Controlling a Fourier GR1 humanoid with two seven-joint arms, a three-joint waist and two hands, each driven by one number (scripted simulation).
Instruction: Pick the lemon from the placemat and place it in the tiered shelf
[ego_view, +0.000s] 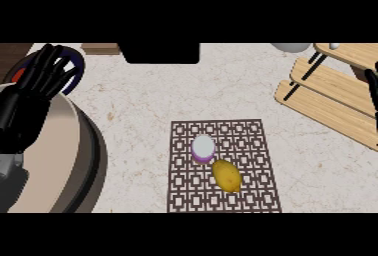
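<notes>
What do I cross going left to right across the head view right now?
Left hand raised at the left edge → patterned placemat in the middle, with a halved purple onion and then the lemon on it → wooden tiered shelf at the right edge.

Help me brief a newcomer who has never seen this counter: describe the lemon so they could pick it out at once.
Find the brown patterned placemat in the middle of the pale counter, left of the wooden tiered shelf. Two things lie on it, close together. The lemon is the yellow oval nearer the robot; its neighbour is round, white on top with a purple edge.
</notes>
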